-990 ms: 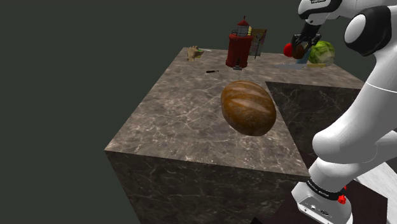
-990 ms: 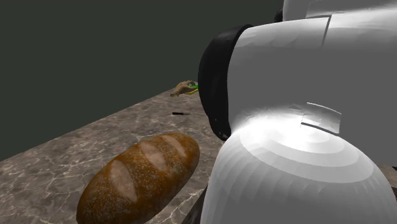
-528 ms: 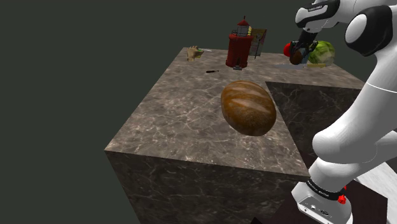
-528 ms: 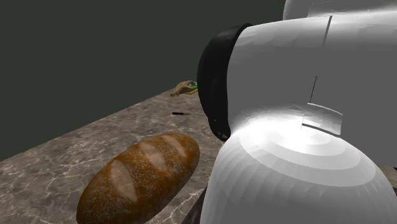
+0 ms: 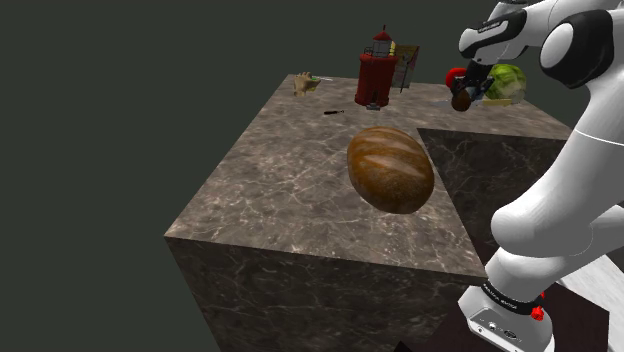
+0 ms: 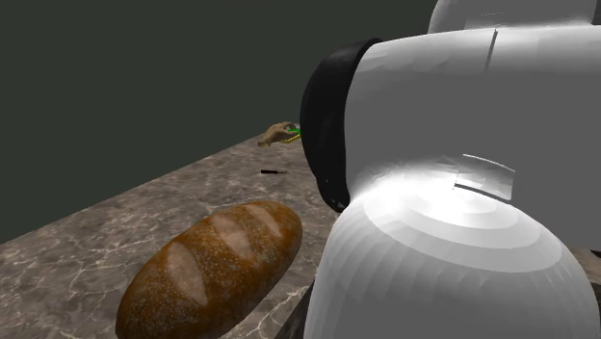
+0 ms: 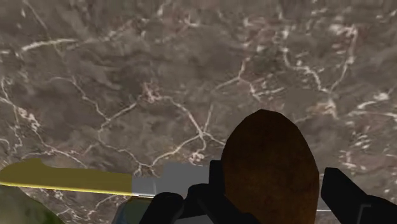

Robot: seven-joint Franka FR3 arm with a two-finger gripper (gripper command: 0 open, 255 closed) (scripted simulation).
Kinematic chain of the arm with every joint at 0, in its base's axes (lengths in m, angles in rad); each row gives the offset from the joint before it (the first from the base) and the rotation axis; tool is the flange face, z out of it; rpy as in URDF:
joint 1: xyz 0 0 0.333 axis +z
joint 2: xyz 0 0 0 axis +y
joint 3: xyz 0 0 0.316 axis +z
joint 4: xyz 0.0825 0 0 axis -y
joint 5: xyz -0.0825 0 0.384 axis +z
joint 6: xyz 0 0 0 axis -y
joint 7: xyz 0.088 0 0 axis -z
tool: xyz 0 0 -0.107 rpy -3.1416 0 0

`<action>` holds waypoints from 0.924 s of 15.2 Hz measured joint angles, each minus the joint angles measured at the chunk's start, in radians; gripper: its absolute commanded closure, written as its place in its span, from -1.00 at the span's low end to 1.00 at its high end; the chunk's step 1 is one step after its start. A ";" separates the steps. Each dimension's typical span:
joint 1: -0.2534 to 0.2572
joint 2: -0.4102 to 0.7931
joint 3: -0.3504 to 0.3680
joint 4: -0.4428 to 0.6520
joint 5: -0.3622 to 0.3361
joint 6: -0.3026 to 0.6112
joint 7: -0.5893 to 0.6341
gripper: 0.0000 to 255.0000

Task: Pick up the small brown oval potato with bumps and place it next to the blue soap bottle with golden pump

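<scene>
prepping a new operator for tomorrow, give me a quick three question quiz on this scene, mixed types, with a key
1. True or false: the jaws are shut on nothing.
2. Which thing lies in the middle of the marble counter in the shoulder view? A) a bread loaf B) a kettle C) a shoe
3. Fill in: in the wrist view, the knife lying on the counter near the potato has a ____ handle.
Key: 1 false, they clasp the potato. 2 A. 3 yellow.
</scene>
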 measured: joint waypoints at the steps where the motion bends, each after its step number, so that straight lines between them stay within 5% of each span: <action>1: 0.001 0.001 0.001 -0.011 0.000 0.012 0.002 1.00; 10: 0.001 -0.006 0.001 -0.042 0.000 0.058 0.003 1.00; 11: 0.001 -0.003 0.001 -0.038 0.001 0.058 0.002 -1.00; 14: 0.001 0.007 0.001 -0.046 0.002 0.057 0.001 -1.00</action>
